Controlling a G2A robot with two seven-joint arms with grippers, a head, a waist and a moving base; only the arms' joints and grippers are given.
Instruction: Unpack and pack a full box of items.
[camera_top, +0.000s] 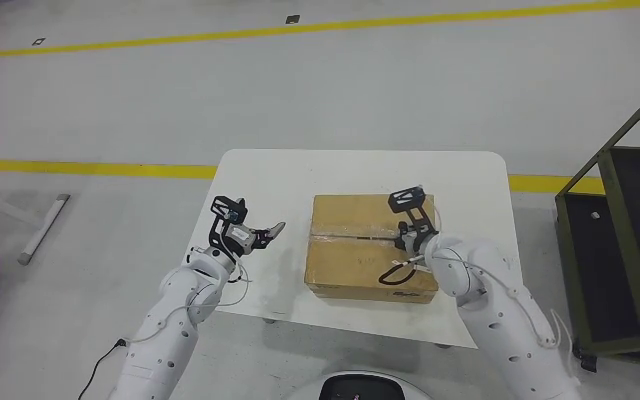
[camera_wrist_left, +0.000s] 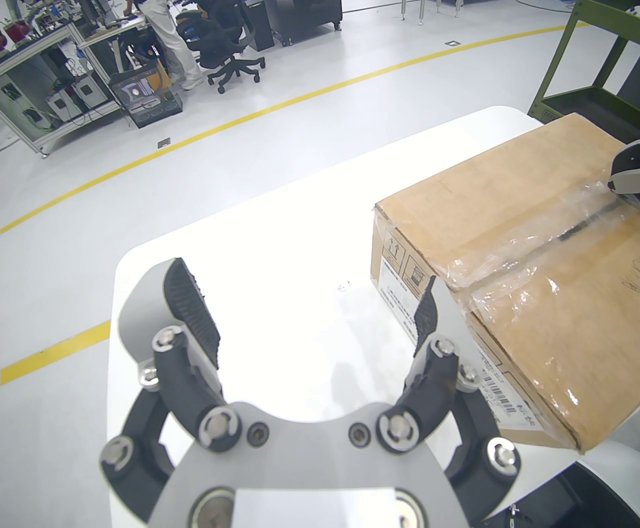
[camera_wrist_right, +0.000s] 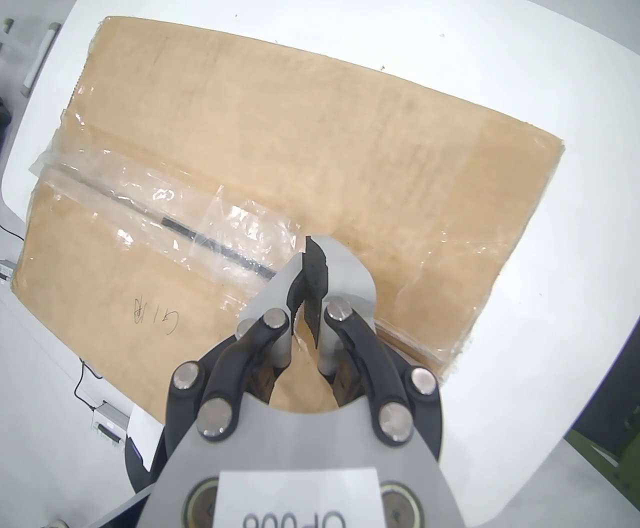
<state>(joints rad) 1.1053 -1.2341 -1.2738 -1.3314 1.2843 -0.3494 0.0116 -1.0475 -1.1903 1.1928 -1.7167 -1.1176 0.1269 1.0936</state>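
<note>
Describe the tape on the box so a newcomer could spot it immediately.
On the white table sits a closed brown cardboard box. Along the seam between its top flaps runs clear tape, wrinkled and glossy against the matte cardboard around it.

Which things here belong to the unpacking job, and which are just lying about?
Job: box, tape seam, left gripper, right gripper.
Lying about: cart, office chair, pale bar on the floor.
</note>
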